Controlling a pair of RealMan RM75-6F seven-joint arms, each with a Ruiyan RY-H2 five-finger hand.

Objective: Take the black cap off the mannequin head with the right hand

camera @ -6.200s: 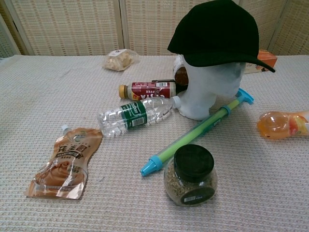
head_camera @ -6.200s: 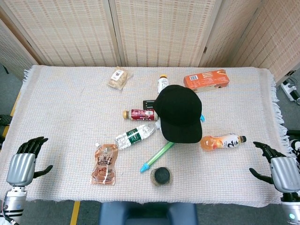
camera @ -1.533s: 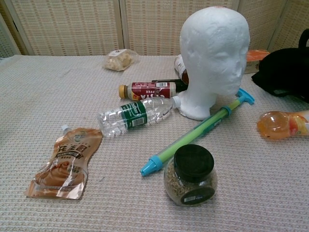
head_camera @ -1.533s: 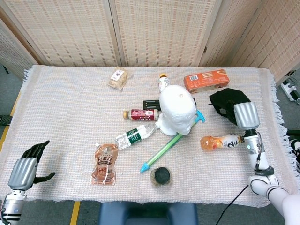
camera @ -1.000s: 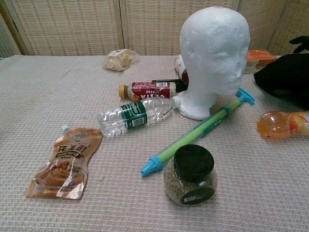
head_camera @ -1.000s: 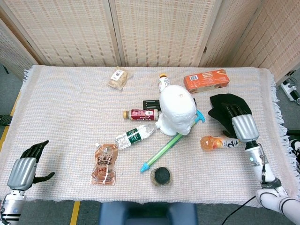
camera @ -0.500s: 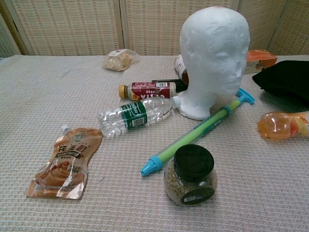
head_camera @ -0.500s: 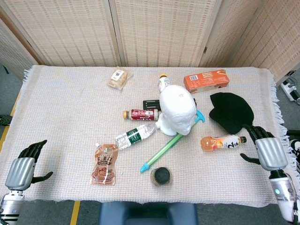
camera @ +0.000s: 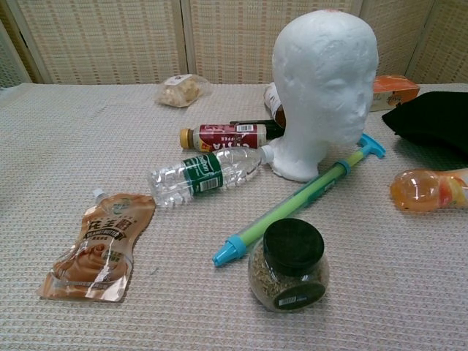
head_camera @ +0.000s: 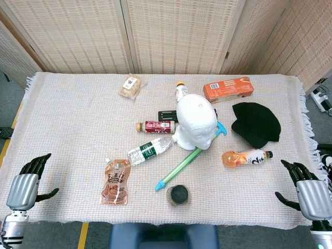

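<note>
While the right hand [head_camera: 311,193] was empty, fingers spread, at the table's near right edge, the cap [head_camera: 257,123] lay on the cloth [head_camera: 78,129] beside the bare head [head_camera: 196,120]. The removal appeared complete.

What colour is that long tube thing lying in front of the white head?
The tube is light green with blue ends, clearest in the chest view.
</note>
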